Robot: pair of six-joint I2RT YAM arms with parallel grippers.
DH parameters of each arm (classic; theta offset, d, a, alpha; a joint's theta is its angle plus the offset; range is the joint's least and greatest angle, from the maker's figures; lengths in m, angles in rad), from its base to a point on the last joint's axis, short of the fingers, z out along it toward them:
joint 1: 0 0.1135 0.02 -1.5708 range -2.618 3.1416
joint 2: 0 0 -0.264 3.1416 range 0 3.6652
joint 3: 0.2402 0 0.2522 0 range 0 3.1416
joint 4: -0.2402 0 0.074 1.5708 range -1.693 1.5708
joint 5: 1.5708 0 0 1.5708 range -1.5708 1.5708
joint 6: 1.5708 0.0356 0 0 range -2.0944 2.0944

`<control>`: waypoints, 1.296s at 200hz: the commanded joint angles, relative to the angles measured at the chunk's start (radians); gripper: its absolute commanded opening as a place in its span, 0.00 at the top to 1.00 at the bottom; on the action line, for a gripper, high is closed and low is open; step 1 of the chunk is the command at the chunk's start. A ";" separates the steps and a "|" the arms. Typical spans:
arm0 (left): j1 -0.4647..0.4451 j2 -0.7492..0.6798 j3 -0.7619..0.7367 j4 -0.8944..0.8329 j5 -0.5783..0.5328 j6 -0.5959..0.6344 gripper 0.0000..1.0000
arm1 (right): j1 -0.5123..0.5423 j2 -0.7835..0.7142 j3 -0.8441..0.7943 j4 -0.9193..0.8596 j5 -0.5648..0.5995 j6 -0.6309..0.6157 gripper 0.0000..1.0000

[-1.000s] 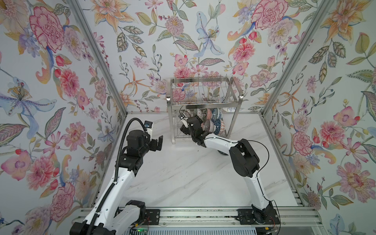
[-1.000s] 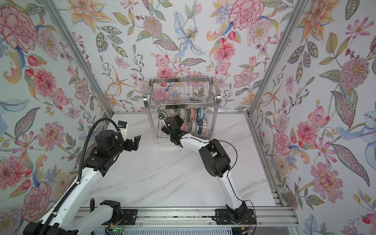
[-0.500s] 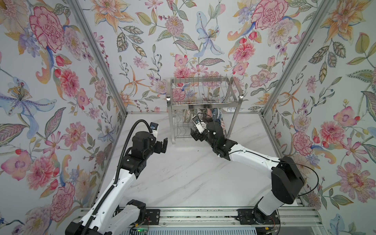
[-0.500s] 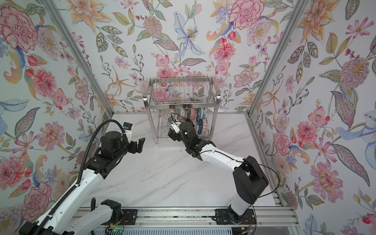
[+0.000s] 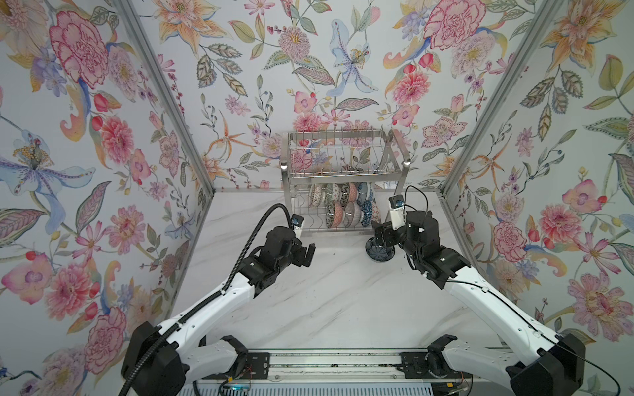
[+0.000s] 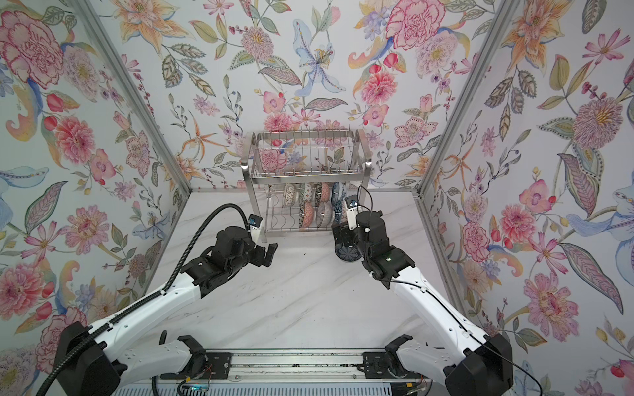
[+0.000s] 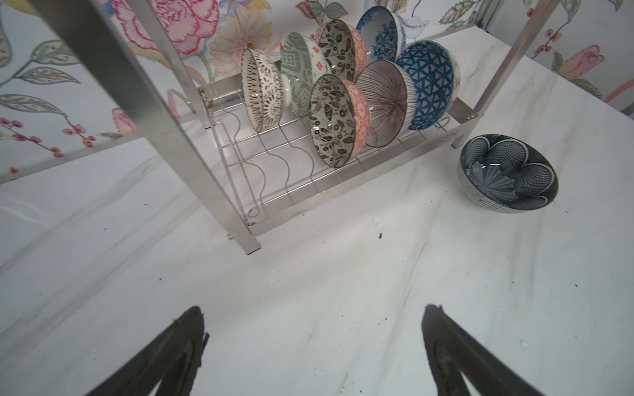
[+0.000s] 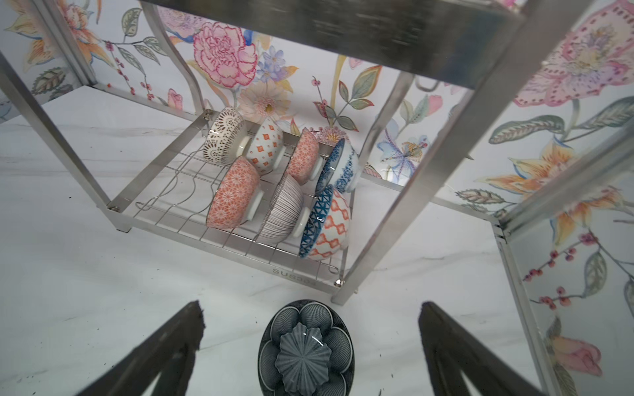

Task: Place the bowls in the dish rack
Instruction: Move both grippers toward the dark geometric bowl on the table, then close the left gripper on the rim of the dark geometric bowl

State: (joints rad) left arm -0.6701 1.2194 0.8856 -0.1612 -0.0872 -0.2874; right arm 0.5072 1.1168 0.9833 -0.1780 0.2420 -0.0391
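Observation:
The dish rack (image 5: pixel 343 176) (image 6: pixel 305 173) stands at the back of the table. Several patterned bowls (image 5: pixel 344 207) (image 6: pixel 315 207) stand on edge on its lower shelf (image 7: pixel 343 178) (image 8: pixel 240 247), packed toward its right end. One dark blue-grey bowl (image 5: pixel 379 253) (image 6: pixel 347 254) (image 7: pixel 507 173) (image 8: pixel 305 349) sits upright on the table by the rack's front right leg. My right gripper (image 5: pixel 381 236) (image 6: pixel 343 236) (image 8: pixel 310 304) hovers open over that bowl, one finger on either side, not touching it. My left gripper (image 5: pixel 306 255) (image 6: pixel 269 254) (image 7: pixel 314 308) is open and empty, in front of the rack's left leg.
Floral walls close in the table on the left, back and right. The rack's upper shelf (image 5: pixel 339 154) of upright prongs holds no bowls. The rack's front left leg (image 7: pixel 192 154) stands close ahead of my left gripper. White marble table top (image 5: pixel 326 298) lies between the arms.
My right arm has swung from the left part of the rack's lower shelf back to the right, and now sits over the dark bowl. My left gripper has moved nearer the rack.

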 commanded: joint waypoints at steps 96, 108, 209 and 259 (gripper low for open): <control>-0.160 0.406 0.171 0.238 0.068 -0.135 0.01 | -0.072 -0.071 0.036 -0.202 -0.032 0.084 0.01; -0.167 0.446 0.201 0.240 0.081 -0.134 0.01 | -0.078 -0.065 0.057 -0.229 -0.031 0.085 0.01; -0.189 0.746 0.428 0.274 0.205 -0.192 0.08 | -0.104 -0.079 0.076 -0.290 -0.027 0.088 0.01; -0.195 0.841 0.542 0.244 0.226 -0.210 0.13 | -0.116 -0.092 0.063 -0.288 -0.029 0.084 0.01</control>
State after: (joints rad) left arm -0.8520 2.0243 1.3548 0.0948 0.1097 -0.4767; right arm 0.3996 1.0439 1.0565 -0.4534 0.2161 0.0353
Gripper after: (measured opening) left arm 0.877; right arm 0.992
